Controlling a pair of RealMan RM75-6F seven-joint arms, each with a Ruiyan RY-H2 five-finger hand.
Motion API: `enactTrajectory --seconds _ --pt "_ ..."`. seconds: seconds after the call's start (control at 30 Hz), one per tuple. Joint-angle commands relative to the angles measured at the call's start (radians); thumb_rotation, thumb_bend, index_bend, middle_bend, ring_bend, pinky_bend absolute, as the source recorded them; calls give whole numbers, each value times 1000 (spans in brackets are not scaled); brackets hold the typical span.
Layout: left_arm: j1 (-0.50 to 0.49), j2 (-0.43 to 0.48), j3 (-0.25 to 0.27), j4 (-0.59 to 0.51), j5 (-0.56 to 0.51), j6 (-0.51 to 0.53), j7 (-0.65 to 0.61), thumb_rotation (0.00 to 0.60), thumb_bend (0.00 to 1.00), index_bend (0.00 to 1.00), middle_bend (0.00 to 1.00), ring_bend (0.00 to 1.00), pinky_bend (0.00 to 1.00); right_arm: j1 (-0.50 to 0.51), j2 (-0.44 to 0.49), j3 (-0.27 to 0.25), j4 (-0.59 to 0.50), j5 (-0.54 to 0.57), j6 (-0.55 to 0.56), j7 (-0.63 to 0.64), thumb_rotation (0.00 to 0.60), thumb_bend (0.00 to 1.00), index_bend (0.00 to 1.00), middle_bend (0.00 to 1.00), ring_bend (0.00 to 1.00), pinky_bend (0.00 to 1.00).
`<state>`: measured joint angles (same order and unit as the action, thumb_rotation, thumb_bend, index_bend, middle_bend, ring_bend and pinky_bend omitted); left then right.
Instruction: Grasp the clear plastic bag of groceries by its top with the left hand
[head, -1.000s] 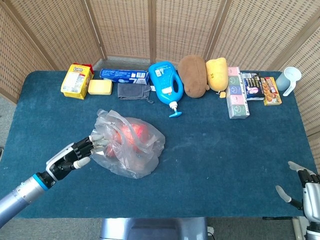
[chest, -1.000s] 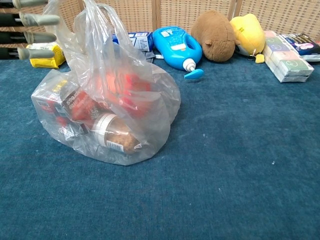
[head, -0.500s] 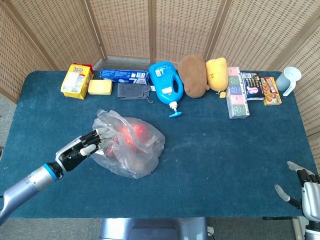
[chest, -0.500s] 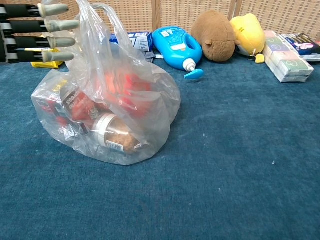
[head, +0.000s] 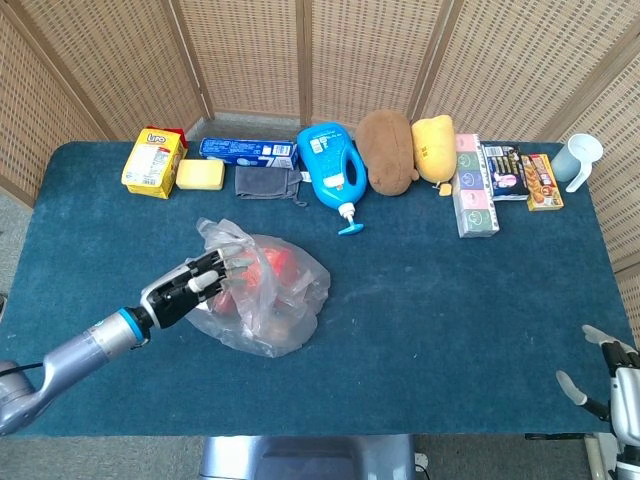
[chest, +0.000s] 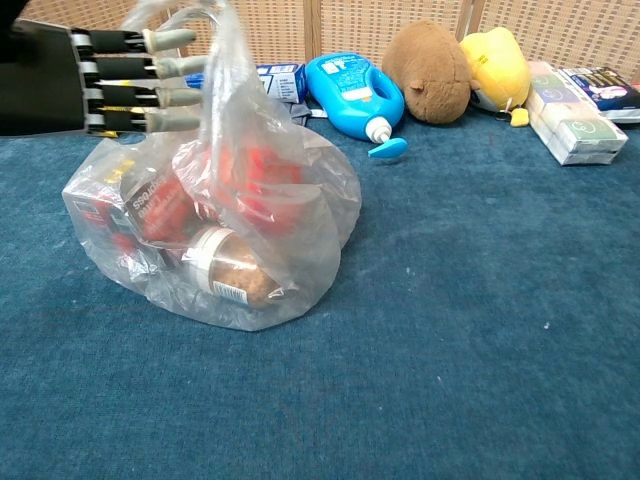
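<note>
Several packaged goods are seen through the thin, crinkled film of the clear plastic bag (chest: 235, 215), which is slumped on the blue, felt-like table (head: 440, 300) left of centre: a round jar with a white lid and brown contents (chest: 228, 272), dark red-printed packets (chest: 150, 205) and something bright red behind them. The bag's top is drawn up into a loose, twisted tuft near the upper left of the chest view. The left hand (chest: 95, 80) is held flat, its grey-tipped fingers (chest: 170, 68) stretched straight and slightly apart, reaching against the film at the bag's top; nothing is gripped. Compared with a second ago, this hand has been moved further right, so that its black palm is now shown in the chest view and the fingertips are brought up to the tuft. The right hand (head: 610, 385) is seen only at the table's near right corner, fingers spread, with nothing held. Along the far edge a blue, smooth detergent bottle (head: 333, 172) is laid beside a brown plush toy (head: 386, 150).
</note>
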<state>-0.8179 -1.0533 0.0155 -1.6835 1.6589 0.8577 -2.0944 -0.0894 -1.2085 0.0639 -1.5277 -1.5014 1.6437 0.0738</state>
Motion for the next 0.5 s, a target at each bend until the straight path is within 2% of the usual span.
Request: enactTrajectory --seconds 0.03,0.5 --pt "-26 -19 -10 17 -17 -25 -28 333 262 108 171 75 82 -2 1 -1 0 1 2 1 0 248 219 321 304 271" --pt "-115 -55 -61 35 -95 -130 -88 334 264 93 171 76 82 -20 9 -3 4 -1 21 13 0 248 218 320 304 270"
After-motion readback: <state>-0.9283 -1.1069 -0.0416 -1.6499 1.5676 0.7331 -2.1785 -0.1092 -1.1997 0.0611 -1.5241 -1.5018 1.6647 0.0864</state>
